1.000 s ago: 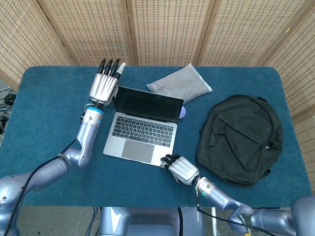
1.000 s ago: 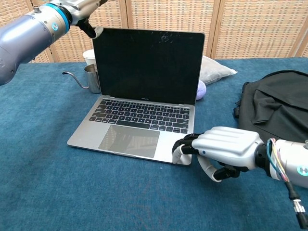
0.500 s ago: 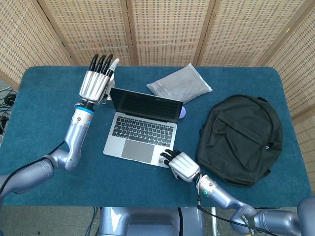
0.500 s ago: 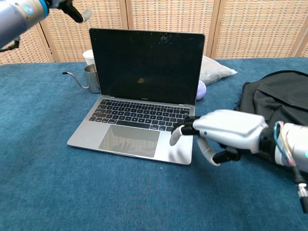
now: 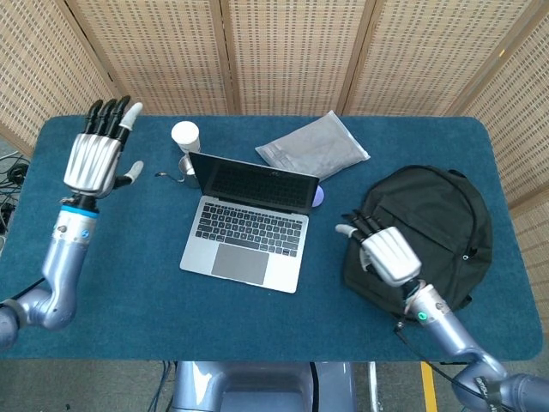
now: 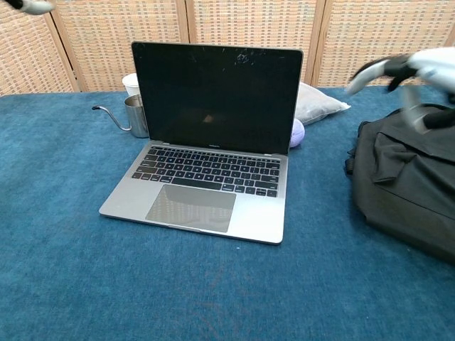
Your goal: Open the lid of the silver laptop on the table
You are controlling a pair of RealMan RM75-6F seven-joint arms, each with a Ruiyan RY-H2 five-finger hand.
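Your surface (image 5: 111, 257) fills most of the head view, a blue-green carpeted top backed by woven screens along the upper edge. On its right side lies the black backpack (image 5: 429, 232), flat and slumped, taking up the lower right of the frame.

The silver laptop (image 5: 249, 223) sits just left of centre with its lid up and the dark screen facing you; in the chest view the screen stands upright above the keyboard and trackpad, and nothing touches it. Behind it, toward the upper centre of the head view, lies a grey padded pouch (image 5: 313, 146), tilted. A small lilac object (image 5: 319, 195) peeks out at the screen's right edge, between the laptop and the pouch.

Your left hand (image 5: 96, 154) is raised at the upper left of the head view, well apart from the laptop, fingers straight and spread with the thumb out to the side, holding nothing. Your right hand (image 5: 384, 251) hovers over the left edge of the backpack, lower right of centre, fingers loosely spread and empty; in the chest view it shows only as a blur at the upper right.

At the laptop's upper left corner stand a white cup (image 5: 184, 136) and, just beside it, a small metal kettle (image 6: 135, 115) with a thin curved spout pointing left.
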